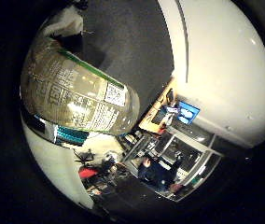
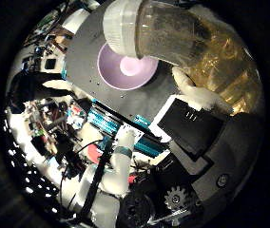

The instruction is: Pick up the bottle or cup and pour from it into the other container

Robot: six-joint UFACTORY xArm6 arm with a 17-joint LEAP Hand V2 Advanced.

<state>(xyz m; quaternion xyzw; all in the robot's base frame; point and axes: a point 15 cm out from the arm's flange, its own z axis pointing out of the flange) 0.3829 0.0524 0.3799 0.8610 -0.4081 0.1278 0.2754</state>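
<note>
Bottle (image 2: 182, 38), clear with a white cap and printed label, lies tilted close against the palm, its capped neck over a purple bowl (image 2: 125, 69) on the grey table (image 2: 82, 52); hand (image 2: 197, 95) curls white fingertips around the bottle's body.

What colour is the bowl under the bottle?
The bowl is light purple, clearest in the thumb side palm view.

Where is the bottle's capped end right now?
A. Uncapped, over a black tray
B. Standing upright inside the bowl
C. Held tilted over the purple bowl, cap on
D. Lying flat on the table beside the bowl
C: the bottle is gripped in the hand, its white cap in place and hanging over the purple bowl on the grey table.
</note>
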